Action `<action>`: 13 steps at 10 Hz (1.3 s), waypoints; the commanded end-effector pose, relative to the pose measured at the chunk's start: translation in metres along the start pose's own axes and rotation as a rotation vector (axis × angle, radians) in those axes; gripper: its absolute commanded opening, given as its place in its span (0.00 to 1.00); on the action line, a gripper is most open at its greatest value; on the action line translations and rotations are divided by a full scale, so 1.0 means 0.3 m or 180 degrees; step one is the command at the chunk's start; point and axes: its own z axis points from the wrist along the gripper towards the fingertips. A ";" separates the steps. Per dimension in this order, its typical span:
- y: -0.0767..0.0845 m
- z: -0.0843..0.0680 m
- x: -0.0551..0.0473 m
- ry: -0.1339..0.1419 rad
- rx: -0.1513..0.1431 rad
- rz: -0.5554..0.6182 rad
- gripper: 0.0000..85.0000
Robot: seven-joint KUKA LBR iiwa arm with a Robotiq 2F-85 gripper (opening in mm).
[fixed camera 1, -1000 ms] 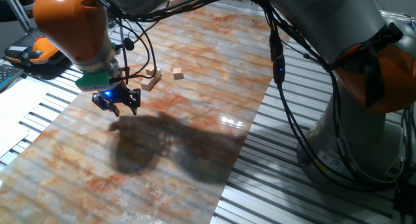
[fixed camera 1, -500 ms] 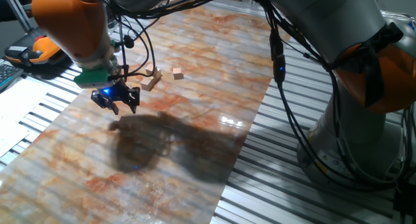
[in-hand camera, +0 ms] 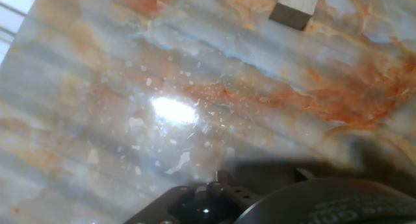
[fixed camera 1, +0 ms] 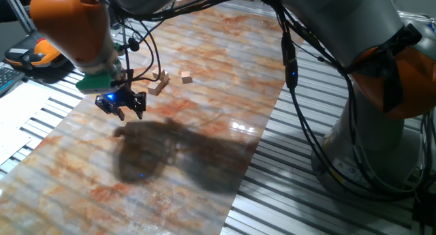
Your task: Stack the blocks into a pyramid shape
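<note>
- Claw [fixed camera 1: 122, 105] hung just above the marbled counter [fixed camera 1: 204, 126], its dark fingers spread apart and holding nothing that we could see.
- Blocks lay beyond the claw, toward the far side of the counter: a small cluster [fixed camera 1: 159, 81] near it, and a single cube [fixed camera 1: 187, 76] a little further off to that cluster's side.
- We could not count the cubes in the cluster; it was too small in the fixed view, and far fewer than six showed.
- In the hand view, only bare counter lay under the fingers, and one block's corner [in-hand camera: 294, 8] showed at the top edge.
- We judged the step in hand to be reaching for a block.
- To do it well, we would bring the claw over one free cube, square the fingers to its flat faces, and descend with the cube centred between them, clear of its neighbours.
</note>
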 end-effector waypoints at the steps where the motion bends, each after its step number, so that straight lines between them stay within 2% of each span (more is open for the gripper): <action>1: -0.001 -0.001 -0.001 0.0006 -0.0006 0.0001 0.60; 4: 0.001 0.003 -0.002 -0.0042 0.0035 -0.0043 0.60; 5: 0.000 0.002 -0.003 0.0039 -0.0046 -0.0103 0.60; 7: -0.001 -0.002 0.001 0.0330 -0.0289 -0.0140 0.60; 8: -0.002 -0.002 0.002 0.0415 -0.0354 -0.0124 0.60; 10: -0.002 -0.002 0.003 0.0505 -0.0419 -0.0106 0.60; 13: -0.002 0.006 0.004 0.0514 -0.0407 -0.0077 0.60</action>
